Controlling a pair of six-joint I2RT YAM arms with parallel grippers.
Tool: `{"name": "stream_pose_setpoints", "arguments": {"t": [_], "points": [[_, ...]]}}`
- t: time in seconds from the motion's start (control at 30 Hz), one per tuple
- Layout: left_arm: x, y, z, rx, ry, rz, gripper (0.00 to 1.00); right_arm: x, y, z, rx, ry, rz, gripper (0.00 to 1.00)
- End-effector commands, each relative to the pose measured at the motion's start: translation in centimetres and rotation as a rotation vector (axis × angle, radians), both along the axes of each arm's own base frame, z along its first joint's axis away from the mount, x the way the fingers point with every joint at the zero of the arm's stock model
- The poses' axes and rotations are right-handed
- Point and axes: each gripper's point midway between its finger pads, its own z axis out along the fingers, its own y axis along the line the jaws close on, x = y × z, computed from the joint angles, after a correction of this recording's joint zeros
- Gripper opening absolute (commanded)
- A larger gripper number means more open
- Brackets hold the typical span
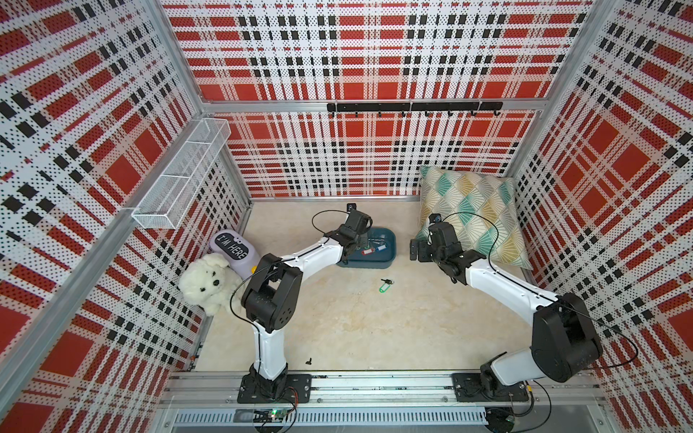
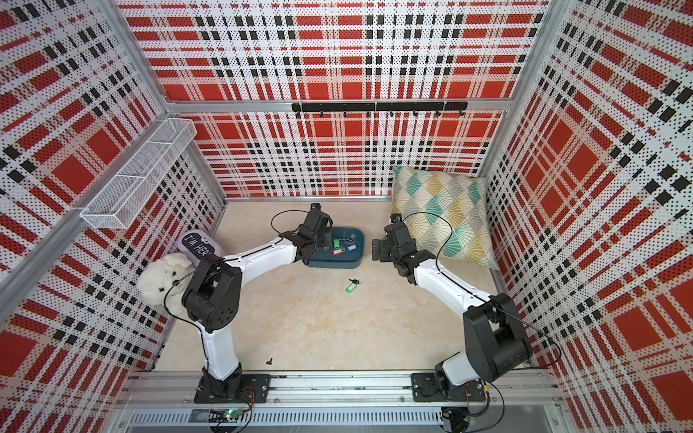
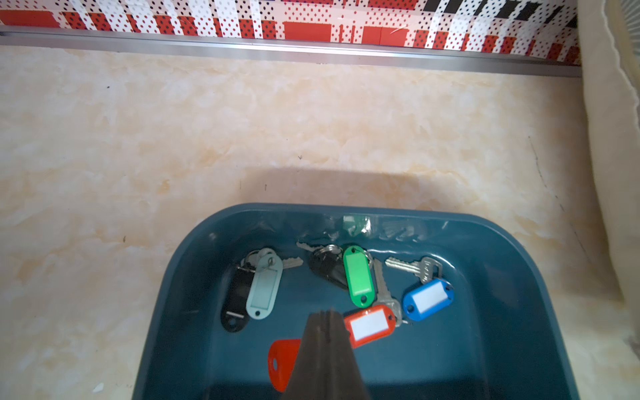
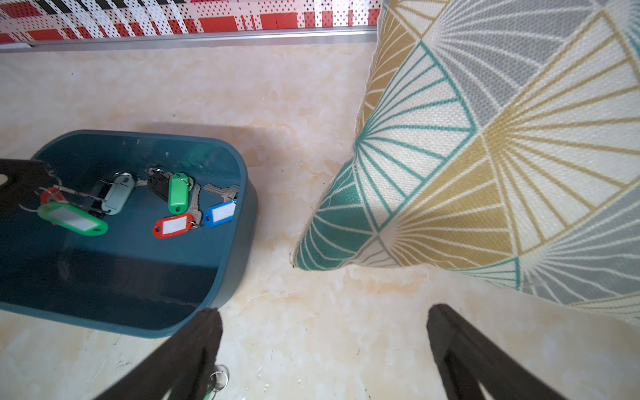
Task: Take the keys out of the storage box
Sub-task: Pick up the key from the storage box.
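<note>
L gripper shut on green-tag key, R gripper wide, empty; ring grip may slip, key falls into storage box.

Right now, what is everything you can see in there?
box: one, dark teal, on table near back
keys in box: seven; tags two red, two black, green, blue, pale grey
lifted key: one, green tag, hanging from left pincer over box
loose key: one, green tag, on table in front of box
pillow: one, teal-yellow-grey pattern, back right corner
teddy: one, white, by left wall
lilac toy: one, reads I'M HERE, behind teddy
basket: one, white wire, on left wall
hook rail: one, black, on back wall
table: one, beige marble look
left pincer: one, black, shut on lifted key
right pincer: one, black, open, between box and pillow
</note>
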Motion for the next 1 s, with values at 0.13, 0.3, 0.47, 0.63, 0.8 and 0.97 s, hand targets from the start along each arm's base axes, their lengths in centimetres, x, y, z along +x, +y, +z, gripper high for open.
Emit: {"name": "stream_pose_setpoints", "arguments": {"t": [0.13, 0.3, 0.47, 0.63, 0.8, 0.97], "points": [[-0.2, 0.3, 0.9, -0.081, -0.039, -0.015, 0.0, -1.0, 0.6, 1.3, 0.064, -0.023, 0.024, 1.0], [1.7, 0.7, -2.6, -0.105, 0.01, -0.013, 0.0, -1.3, 0.8, 1.0, 0.06, -0.012, 0.027, 1.0], [3.9, 0.1, -4.3, -0.108, 0.022, -0.012, 0.0, -1.5, 0.4, 0.9, 0.042, -0.01, 0.016, 1.0], [5.3, 0.0, -4.7, -0.112, 0.02, -0.006, 0.15, -1.6, 0.2, 0.8, 0.028, -0.001, 0.017, 1.0], [4.8, 1.3, -3.1, -0.085, -0.015, 0.03, 0.4, -1.3, -0.1, 0.6, 0.002, 0.001, 0.001, 1.0], [3.4, 0.9, -2.7, -0.066, -0.013, 0.018, 0.47, -1.1, -0.1, 0.0, -0.012, 0.014, -0.002, 1.0]]}}
